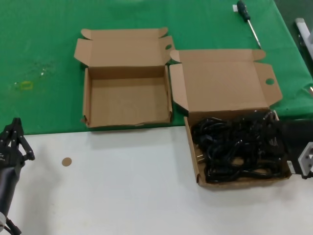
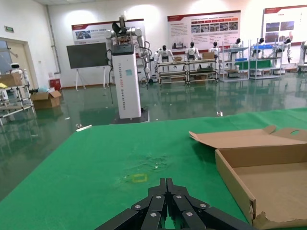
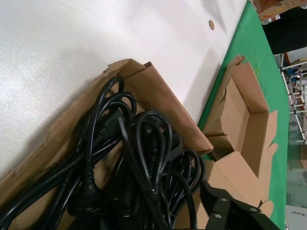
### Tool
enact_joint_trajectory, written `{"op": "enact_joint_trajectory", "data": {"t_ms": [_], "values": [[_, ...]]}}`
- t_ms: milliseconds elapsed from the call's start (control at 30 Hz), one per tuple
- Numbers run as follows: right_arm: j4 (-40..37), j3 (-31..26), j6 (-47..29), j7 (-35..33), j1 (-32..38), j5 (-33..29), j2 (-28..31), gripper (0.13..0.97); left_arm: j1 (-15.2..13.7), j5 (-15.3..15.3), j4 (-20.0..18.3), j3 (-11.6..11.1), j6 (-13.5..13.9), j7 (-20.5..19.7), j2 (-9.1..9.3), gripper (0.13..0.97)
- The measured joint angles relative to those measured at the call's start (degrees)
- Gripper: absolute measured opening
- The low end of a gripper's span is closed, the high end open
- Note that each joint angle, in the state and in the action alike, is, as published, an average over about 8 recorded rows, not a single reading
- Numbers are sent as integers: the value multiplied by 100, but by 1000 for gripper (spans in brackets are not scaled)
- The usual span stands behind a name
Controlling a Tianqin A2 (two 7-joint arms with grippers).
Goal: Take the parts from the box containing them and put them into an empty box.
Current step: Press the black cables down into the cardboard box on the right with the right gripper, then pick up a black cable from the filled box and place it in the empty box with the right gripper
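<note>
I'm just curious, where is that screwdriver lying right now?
In the head view the screwdriver lies on the green cloth at the far right, beyond the raised lid of the box holding the cables.

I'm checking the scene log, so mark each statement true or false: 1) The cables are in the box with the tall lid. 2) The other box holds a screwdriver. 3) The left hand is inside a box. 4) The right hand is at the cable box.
1) True: the black cables fill the tall-lidded box.
2) False: the smaller box is bare inside; the screwdriver lies on the green cloth.
3) False: the left hand sits over the white table.
4) True: the right hand is at its edge.
</note>
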Motion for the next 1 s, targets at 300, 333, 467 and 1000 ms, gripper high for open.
{"op": "enact_joint_trajectory", "data": {"t_ms": [300,333,467,1000], "values": [[-87,-22,51,-73,82,-24,-62,431,0,0,0,0,0,0,0,152],[-90,-19,58,-74,84,-23,-62,404,0,0,0,0,0,0,0,152],[-83,5,85,-72,65,-11,-46,377,0,0,0,0,0,0,0,152],[88,147,185,168,-49,81,70,230,0,0,0,0,0,0,0,152]]}}
